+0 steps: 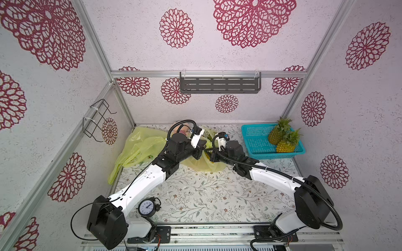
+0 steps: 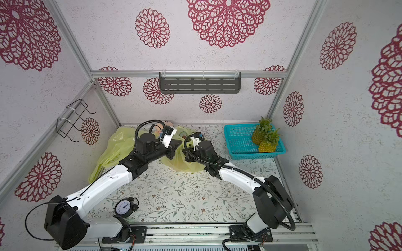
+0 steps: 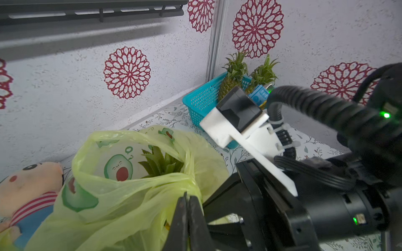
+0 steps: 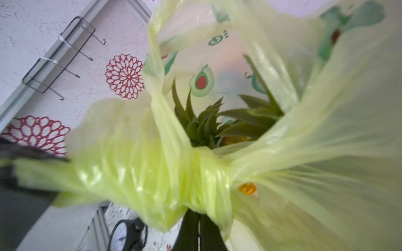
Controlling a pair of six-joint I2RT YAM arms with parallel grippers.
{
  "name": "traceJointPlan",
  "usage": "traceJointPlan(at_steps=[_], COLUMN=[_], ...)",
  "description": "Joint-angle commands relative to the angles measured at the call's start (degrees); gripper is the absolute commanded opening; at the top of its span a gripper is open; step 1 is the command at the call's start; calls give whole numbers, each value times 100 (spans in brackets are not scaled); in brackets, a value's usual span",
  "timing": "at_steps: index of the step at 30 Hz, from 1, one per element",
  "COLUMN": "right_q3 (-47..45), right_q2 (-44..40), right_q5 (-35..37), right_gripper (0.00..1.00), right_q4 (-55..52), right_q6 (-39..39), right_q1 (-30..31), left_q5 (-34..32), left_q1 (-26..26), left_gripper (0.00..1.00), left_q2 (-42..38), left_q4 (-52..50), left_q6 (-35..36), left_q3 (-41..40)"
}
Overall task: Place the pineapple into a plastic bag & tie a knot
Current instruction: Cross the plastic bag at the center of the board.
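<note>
A yellow-green plastic bag (image 1: 202, 165) with avocado prints stands at the back middle of the table between my two wrists, in both top views (image 2: 180, 163). The pineapple sits inside it; only its green crown (image 3: 161, 162) and a bit of yellow skin show through the mouth, and the crown (image 4: 202, 123) shows in the right wrist view too. My left gripper (image 3: 187, 196) is shut on a gathered strip of the bag (image 3: 121, 195). My right gripper (image 4: 199, 214) is shut on the twisted, wrapped strip of the bag (image 4: 152, 173). The two grippers are close together at the bag's near rim.
A teal basket (image 1: 254, 139) at the back right holds two more pineapples (image 1: 276, 134). A second yellow bag (image 1: 139, 147) lies at the back left, and a plush toy (image 3: 28, 187) behind the bag. A small clock (image 1: 148, 206) stands near the front. A grey shelf (image 1: 219, 83) hangs on the back wall.
</note>
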Motion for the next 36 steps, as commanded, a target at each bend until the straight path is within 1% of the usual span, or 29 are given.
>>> traceJointPlan(at_steps=[1, 3, 4, 6, 9, 10, 12, 15, 19, 21, 25, 29, 32, 36], right_q3=[1, -29, -66, -216, -484, -508, -555, -573, -408, -322, -145, 11, -25, -63], right_q2=[-20, -22, -42, -65, 50, 133, 268, 441, 665, 788, 1030, 1210, 1321, 1481], right_q5=[1120, 1291, 1241, 793, -114, -307, -473, -373, 411, 607, 437, 250, -166, -803], right_gripper=[0, 0, 0, 0, 0, 0, 0, 0, 0, 0, 0, 0, 0, 0], right_q4=[593, 794, 922, 1213, 1795, 1902, 2154, 2486, 2537, 2763, 3451, 3908, 4471, 4826], right_q6=[-432, -516, -536, -513, -184, -77, 65, 189, 72, 27, -57, -44, 87, 314], right_q1=[27, 27, 23, 27, 44, 60, 103, 123, 60, -35, -204, -286, -324, -311], left_q5=[107, 155, 168, 199, 249, 265, 298, 329, 346, 374, 325, 265, 268, 237], left_q1=[54, 59, 60, 58, 58, 56, 63, 63, 60, 71, 80, 97, 120, 176], left_gripper=[0, 0, 0, 0, 0, 0, 0, 0, 0, 0, 0, 0, 0, 0], left_q2=[-180, -180, -180, -167, -116, -82, -17, 39, -90, -228, -531, -762, -796, -687], left_q4=[183, 160, 144, 137, 248, 309, 426, 510, 505, 472, 294, 264, 248, 173], left_q6=[-115, -129, -130, -150, -274, -338, -462, -589, -638, -666, -822, -961, -1049, -1104], left_q3=[-47, -38, -37, -37, -70, -85, -98, -72, -128, -205, -441, -728, -811, -806])
